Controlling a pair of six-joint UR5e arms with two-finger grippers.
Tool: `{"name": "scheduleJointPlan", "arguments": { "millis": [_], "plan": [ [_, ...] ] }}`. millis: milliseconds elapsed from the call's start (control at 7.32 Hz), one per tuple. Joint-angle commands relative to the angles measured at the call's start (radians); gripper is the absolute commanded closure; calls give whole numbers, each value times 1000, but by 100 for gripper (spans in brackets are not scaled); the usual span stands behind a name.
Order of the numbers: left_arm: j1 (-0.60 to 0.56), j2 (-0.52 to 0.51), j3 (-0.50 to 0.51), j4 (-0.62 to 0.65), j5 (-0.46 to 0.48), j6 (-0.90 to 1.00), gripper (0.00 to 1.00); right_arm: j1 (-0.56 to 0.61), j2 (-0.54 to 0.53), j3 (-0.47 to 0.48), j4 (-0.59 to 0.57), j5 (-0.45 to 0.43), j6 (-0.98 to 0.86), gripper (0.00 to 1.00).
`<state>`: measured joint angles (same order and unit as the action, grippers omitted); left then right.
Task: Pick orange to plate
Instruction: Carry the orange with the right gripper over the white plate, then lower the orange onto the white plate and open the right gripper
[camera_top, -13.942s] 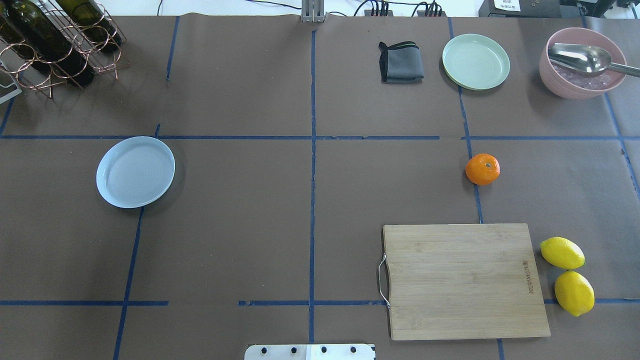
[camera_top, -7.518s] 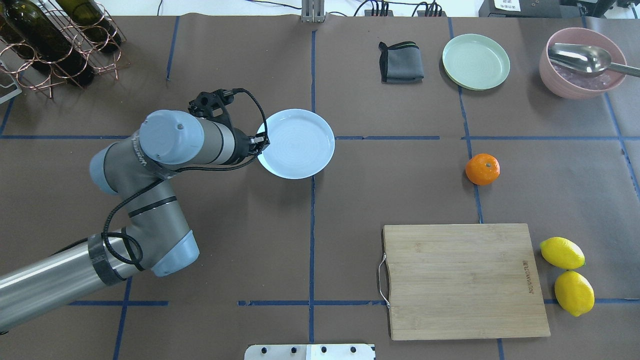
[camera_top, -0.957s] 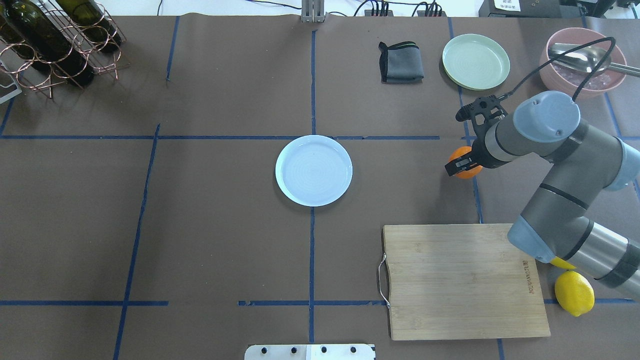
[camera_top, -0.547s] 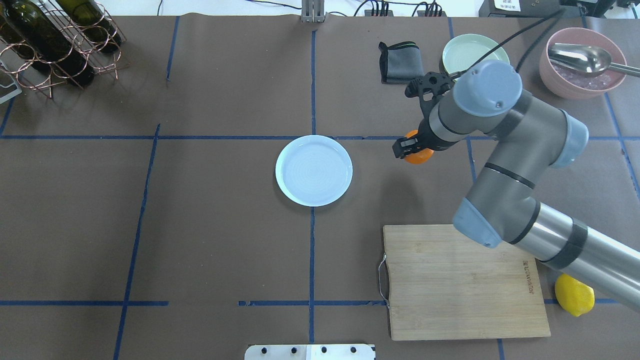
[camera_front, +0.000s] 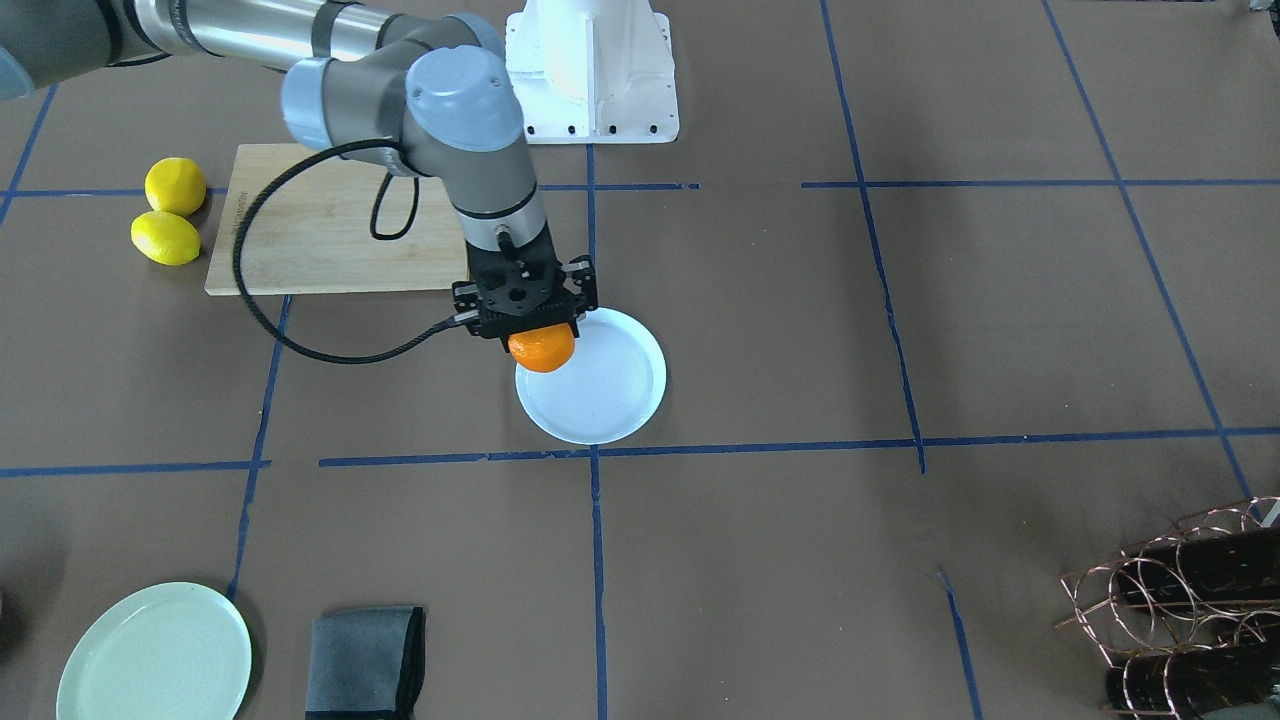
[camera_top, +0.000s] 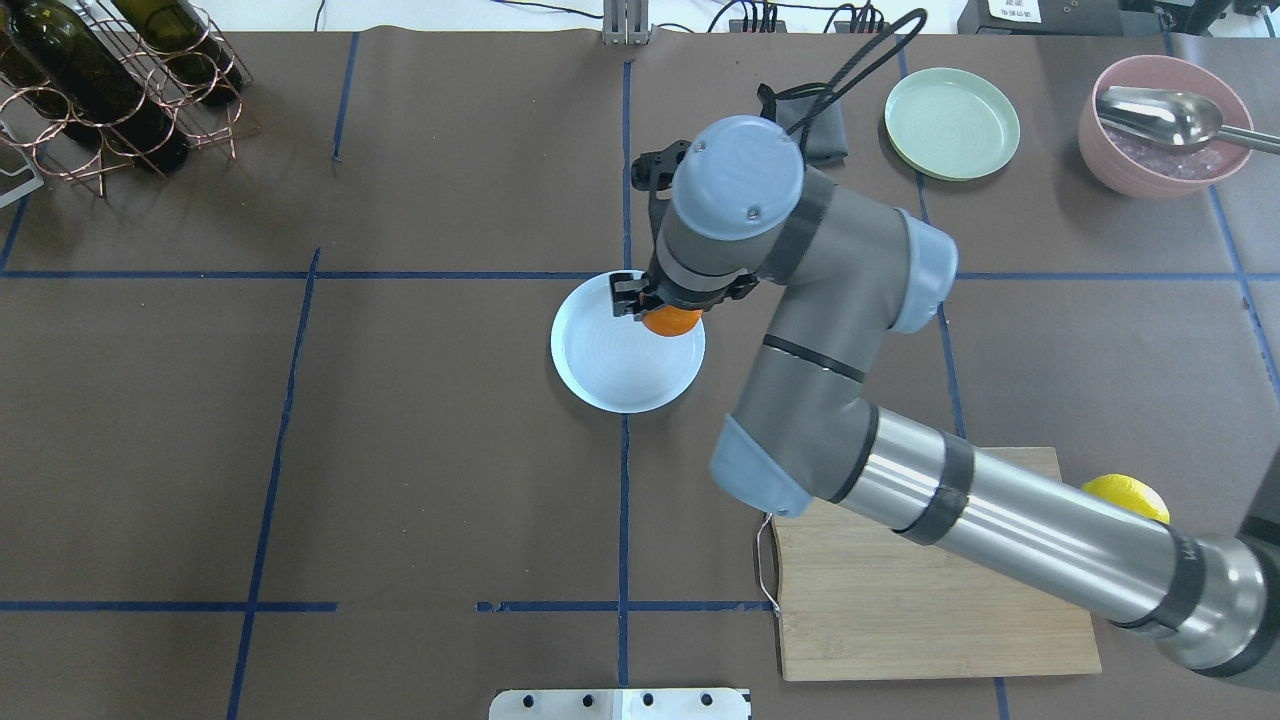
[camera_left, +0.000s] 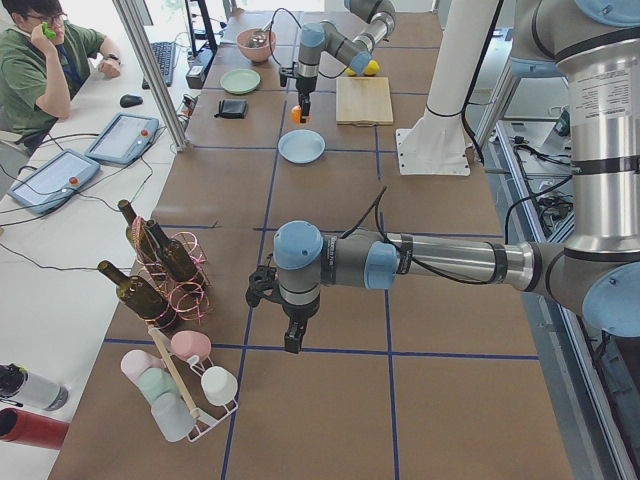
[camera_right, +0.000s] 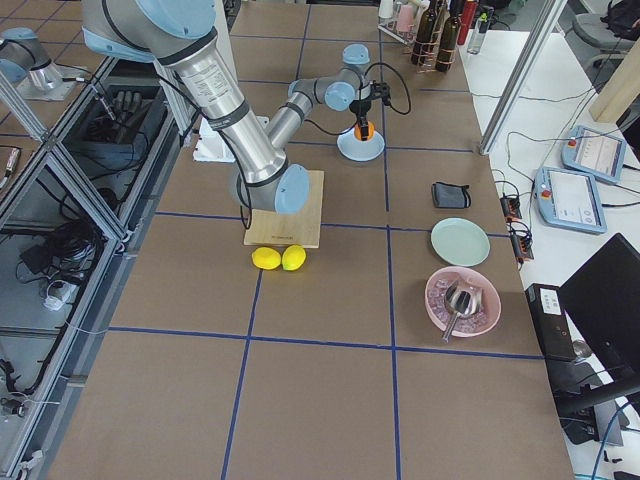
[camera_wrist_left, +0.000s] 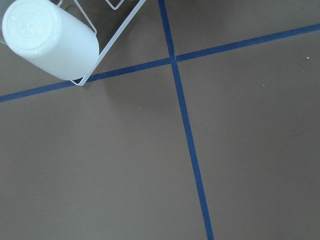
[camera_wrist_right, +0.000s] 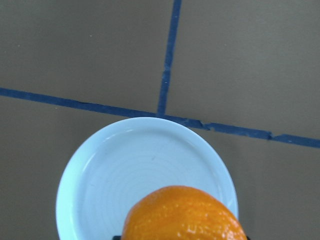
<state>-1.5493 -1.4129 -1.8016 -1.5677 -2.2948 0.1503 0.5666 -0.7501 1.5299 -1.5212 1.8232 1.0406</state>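
Observation:
The orange (camera_front: 543, 350) hangs just above the table, and my right gripper (camera_front: 538, 332) is shut on it from above. It sits over the pale bluish-white plate (camera_front: 600, 405), near the rim on the cutting-board side. In the overhead view the orange (camera_top: 672, 321) peeks out below the wrist, above the plate (camera_top: 615, 365). The right wrist view shows the orange (camera_wrist_right: 185, 215) low in frame, over the plate (camera_wrist_right: 125, 170). My left gripper (camera_left: 291, 342) appears only in the exterior left view, high over bare table far from the plate; I cannot tell whether it is open or shut.
A wooden cutting board (camera_front: 330, 220) and two lemons (camera_front: 165, 238) lie on my right side. A pale green plate (camera_top: 952, 123), a grey cloth (camera_front: 365, 660) and a pink bowl with a spoon (camera_top: 1165, 150) stand far right. A wine rack (camera_top: 110, 80) stands far left.
My right arm has carried the orange leftward, from the right half of the table to above the plate. Before that the plate was moved to the table's middle and the left arm withdrew.

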Motion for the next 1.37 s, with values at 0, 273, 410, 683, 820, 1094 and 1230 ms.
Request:
{"name": "scheduleJointPlan", "arguments": {
  "millis": [0,273,410,683,820,1094,1230],
  "plan": [
    [0,0,-5,0,0,0,0,-59,113,-172,-4,-86,41,63],
    [0,0,-8,0,0,0,0,-65,112,-207,-2,-105,41,63],
    [0,0,-7,0,0,-2,0,-65,113,-223,1,-120,41,63],
    [0,0,-5,0,0,0,0,-71,114,-246,1,-124,39,57],
    [0,0,-5,0,0,0,0,-74,114,-252,0,-124,39,43],
    [0,0,-5,0,0,0,0,-80,117,-255,0,-125,41,10],
    [0,0,-4,-2,0,0,0,-82,118,-254,0,-124,41,4]
  ]
}}
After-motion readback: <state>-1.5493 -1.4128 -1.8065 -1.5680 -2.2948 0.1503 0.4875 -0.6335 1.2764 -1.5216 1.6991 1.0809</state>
